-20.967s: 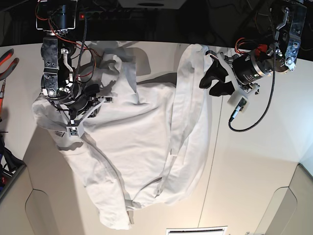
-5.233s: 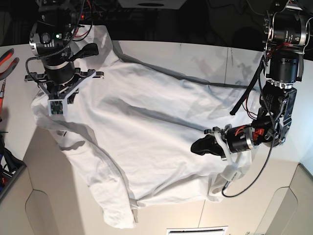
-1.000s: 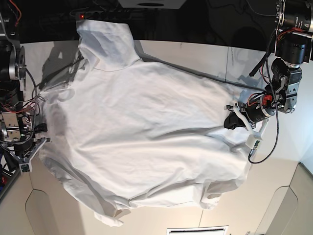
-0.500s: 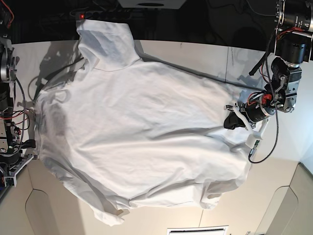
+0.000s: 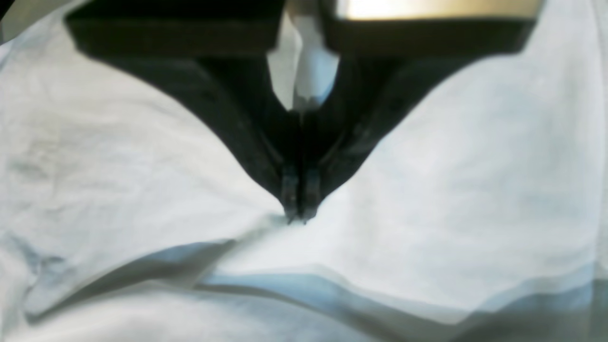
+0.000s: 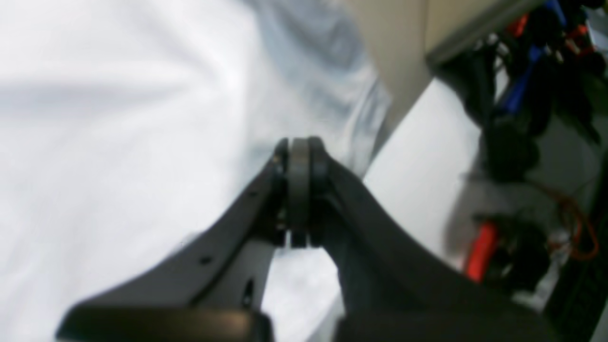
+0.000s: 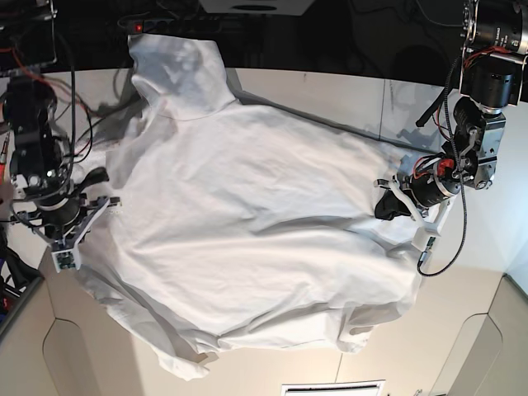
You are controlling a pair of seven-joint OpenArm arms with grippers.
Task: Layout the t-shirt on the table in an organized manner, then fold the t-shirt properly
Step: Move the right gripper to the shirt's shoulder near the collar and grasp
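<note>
The white t-shirt (image 7: 247, 223) lies spread wide over the off-white table (image 7: 330, 91), wrinkled, with one part hanging over the back edge. In the base view my left gripper (image 7: 384, 206) is at the shirt's right edge. Its wrist view shows the left gripper (image 5: 298, 216) shut, its tips pinching a ridge of the t-shirt (image 5: 451, 166). At the shirt's left edge my right gripper (image 7: 97, 176) is also shut. In its blurred wrist view the right gripper (image 6: 298, 147) has its fingers pressed together with nothing between them.
A power strip (image 7: 165, 23) with a red light lies behind the table's back edge. Red and blue tools and cables (image 6: 484, 251) crowd the space beyond the table edge (image 6: 418, 128). Rounded cut-outs (image 7: 74, 355) notch the front edge, and a thin seam (image 7: 384, 107) crosses the top.
My right arm has swung from the far left edge back in over the table. The shirt's left edge stayed where it lay. The left arm has come down and shut its gripper.
</note>
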